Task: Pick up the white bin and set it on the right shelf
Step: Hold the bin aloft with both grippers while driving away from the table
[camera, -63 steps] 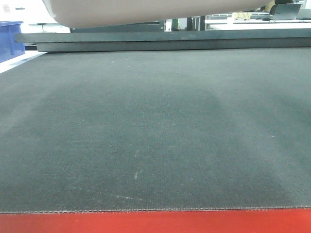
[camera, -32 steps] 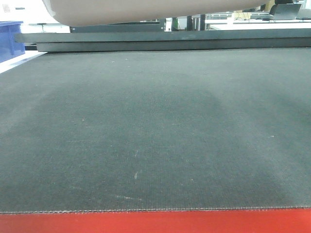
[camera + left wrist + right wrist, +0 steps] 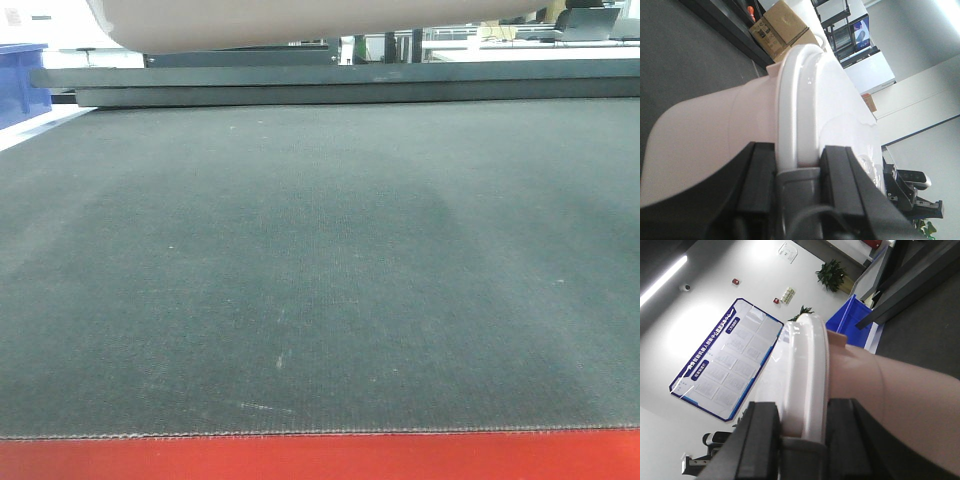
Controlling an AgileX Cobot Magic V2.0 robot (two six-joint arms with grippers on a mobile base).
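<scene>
Off the far-left corner of the dark table mat (image 3: 320, 280): blue crate (image 3: 20, 85), open-topped, standing beyond the mat. Not part of this job.
Left gripper (image 3: 797, 162): over the mat, closed down on the bin's lid rim. One black jaw sits on each side of the rim, which is pinched tight between them. No slack shows.
Above the mat's far edge: white bin (image 3: 300, 20). The front view shows only its pale underside, along the top of the picture. Background is visible between the underside and the mat, so it is held clear and not resting.
Right gripper (image 3: 804, 424): over the mat at the bin's other end, with the same hold. The jaws are narrowed onto the whitish rim, and the pinkish wall runs away beneath it.
Mat's near edge: red strip (image 3: 320, 458), nothing on it.
Right shelf: not in any view, so how it stands relative to the mat cannot be told.
Step in hand: judged to be the carry. The grab looks complete, with the bin up between both arms, and placing has not begun.
Next move calls for: both arms travelling together toward the robot's right. The gap between the jaws and their height need to stay matched so the rim does not twist or slip. The shelf must come into sight before any lowering. The underside should be well above the shelf level when the bin goes in, and release should come only once it sits flat.
</scene>
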